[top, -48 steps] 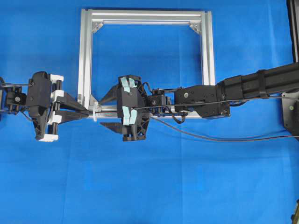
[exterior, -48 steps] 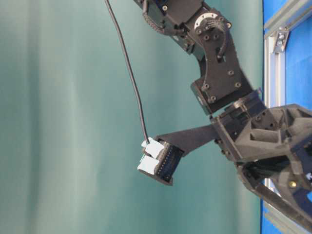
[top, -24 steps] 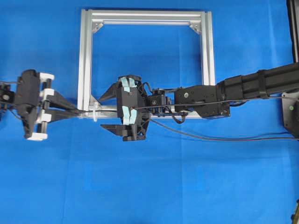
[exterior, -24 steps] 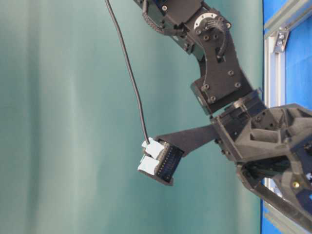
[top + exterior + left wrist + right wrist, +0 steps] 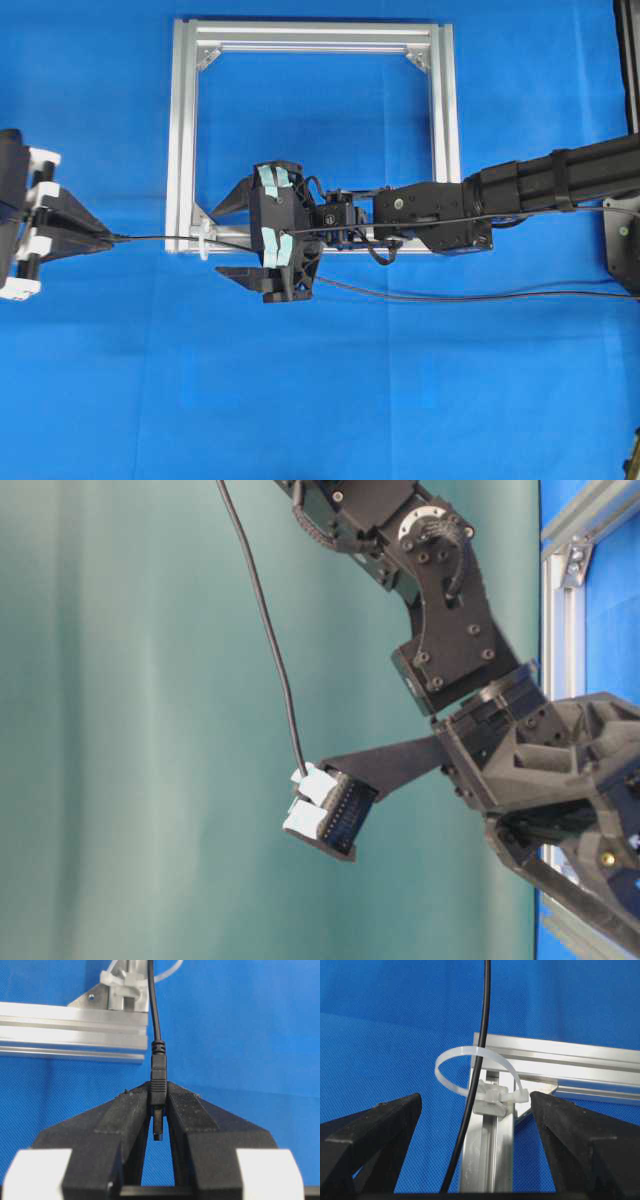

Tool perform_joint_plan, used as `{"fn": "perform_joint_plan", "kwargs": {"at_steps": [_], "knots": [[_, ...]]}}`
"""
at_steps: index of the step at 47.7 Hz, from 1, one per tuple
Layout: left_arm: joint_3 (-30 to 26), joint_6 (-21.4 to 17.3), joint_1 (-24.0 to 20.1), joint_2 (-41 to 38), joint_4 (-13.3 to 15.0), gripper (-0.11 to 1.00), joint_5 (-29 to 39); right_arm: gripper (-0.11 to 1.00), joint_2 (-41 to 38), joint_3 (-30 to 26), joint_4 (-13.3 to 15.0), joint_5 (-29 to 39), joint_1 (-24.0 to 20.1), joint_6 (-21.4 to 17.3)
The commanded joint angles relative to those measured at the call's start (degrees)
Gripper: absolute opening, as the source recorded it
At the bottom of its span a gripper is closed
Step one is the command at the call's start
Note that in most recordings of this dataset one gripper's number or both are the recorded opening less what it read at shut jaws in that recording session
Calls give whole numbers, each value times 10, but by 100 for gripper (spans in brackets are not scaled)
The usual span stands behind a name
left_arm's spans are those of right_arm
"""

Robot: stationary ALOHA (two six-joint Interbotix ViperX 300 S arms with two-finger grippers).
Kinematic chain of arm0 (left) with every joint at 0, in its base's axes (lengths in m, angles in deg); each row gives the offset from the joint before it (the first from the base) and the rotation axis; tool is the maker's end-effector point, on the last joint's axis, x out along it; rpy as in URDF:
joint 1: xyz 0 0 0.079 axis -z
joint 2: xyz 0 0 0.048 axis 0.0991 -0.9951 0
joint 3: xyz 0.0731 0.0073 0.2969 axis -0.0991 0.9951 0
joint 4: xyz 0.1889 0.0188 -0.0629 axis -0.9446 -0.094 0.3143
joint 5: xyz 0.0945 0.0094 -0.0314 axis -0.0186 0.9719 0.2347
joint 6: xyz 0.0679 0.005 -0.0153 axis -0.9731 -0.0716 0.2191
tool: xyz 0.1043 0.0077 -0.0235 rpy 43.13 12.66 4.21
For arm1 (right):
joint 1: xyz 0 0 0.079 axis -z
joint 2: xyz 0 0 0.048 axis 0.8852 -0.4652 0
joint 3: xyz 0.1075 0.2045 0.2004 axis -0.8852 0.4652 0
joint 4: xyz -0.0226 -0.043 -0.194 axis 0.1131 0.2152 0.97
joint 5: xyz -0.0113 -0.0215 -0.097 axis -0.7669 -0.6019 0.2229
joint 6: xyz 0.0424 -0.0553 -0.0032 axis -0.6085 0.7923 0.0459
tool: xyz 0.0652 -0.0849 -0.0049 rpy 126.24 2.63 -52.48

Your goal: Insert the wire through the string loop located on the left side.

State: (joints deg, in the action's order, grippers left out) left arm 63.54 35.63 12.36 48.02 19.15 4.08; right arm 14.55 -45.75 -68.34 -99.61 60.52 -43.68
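So the wire was already through the string loop, plug pinched tight in my left fingers, right fingers spread wide, basically just tidying left.

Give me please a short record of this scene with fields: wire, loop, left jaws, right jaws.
wire: black wire runs through the string loop; plug end past the frame
loop: white tie standing on the frame's lower-left corner
left jaws: left gripper shut on the plug
right jaws: right gripper open, straddling the frame bar, holding nothing
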Motion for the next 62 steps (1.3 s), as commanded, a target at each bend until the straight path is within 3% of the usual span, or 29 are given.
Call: {"fn": "perform_joint_plan", "kwargs": {"at_steps": [1, 55, 57, 62], "knots": [[-3, 2, 1, 39, -2, 8, 18, 93, 11, -13, -2, -2, -3, -1], [0, 7, 1, 16, -2, 8, 42, 93, 15, -15, -2, -4, -6, -1], [0, 7, 1, 14, -2, 13, 42, 93, 15, -15, -2, -4, -6, -1], [0, 5, 1, 16, -2, 41, 41, 93, 16, -14, -2, -3, -6, -1]]}}
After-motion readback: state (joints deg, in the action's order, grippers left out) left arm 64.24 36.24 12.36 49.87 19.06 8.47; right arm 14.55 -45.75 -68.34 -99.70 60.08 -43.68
